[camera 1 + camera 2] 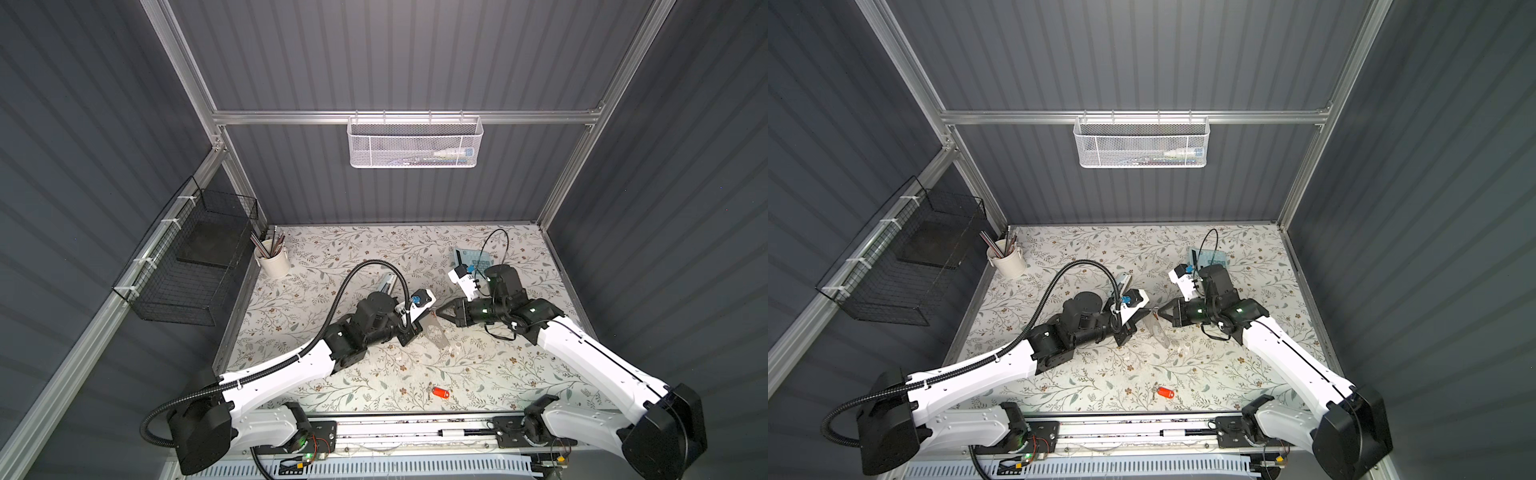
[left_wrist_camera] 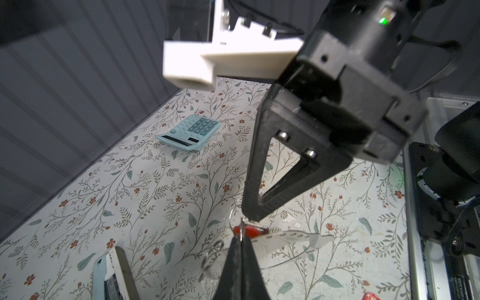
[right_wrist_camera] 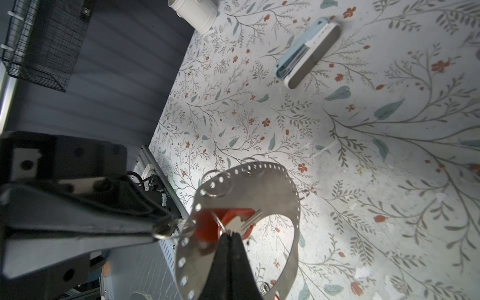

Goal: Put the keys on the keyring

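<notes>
The keyring (image 3: 272,187), a thin gray plate with small rim holes and wire rings, hangs tilted in the air near the pale blue stapler (image 3: 309,52). The first key (image 3: 207,226), red-orange, shows through its big opening. The second key (image 1: 440,392) lies flat, well apart from the stapler.

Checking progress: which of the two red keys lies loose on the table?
The red key lying alone near the front edge of the table. The other key is at the keyring, pinched by the right gripper.
</notes>
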Available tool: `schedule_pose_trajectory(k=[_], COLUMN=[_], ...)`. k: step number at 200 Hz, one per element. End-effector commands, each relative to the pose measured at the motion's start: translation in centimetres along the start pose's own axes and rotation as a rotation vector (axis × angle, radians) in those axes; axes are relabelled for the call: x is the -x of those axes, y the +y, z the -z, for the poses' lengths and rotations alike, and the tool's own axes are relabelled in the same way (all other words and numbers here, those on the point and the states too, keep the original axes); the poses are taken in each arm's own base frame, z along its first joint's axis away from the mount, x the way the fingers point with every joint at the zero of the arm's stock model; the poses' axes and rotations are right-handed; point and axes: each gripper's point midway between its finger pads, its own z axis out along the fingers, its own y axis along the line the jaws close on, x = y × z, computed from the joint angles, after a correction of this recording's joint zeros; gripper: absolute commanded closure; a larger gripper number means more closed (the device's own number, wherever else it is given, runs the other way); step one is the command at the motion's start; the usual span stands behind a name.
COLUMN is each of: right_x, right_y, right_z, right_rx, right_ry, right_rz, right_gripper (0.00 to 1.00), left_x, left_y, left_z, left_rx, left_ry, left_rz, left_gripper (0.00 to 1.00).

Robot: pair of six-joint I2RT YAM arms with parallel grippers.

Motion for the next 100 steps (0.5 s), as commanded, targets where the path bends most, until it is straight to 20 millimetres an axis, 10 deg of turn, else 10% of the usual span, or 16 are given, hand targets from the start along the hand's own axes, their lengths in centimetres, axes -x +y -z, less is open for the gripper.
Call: schedule_pose_trajectory(k=[1,100], right_x=[0.3,-1.3], right_y=[-0.2,-2.7], right_z=[0.0,-0.2], right_rx=[-0.023,-0.069], right_ry=[0.006,-0.013], right_rz=[-0.003,-0.059], right_gripper=[1.0,1.0], left_x=[3.9,2.1], left_y=[-0.1,-0.3], left_z=[1.0,0.1], left_rx=[0.009,0.025], left_ry=[-0.112,-0.086], left_rz=[-0.049,-0.007], left_gripper=[1.0,1.0])
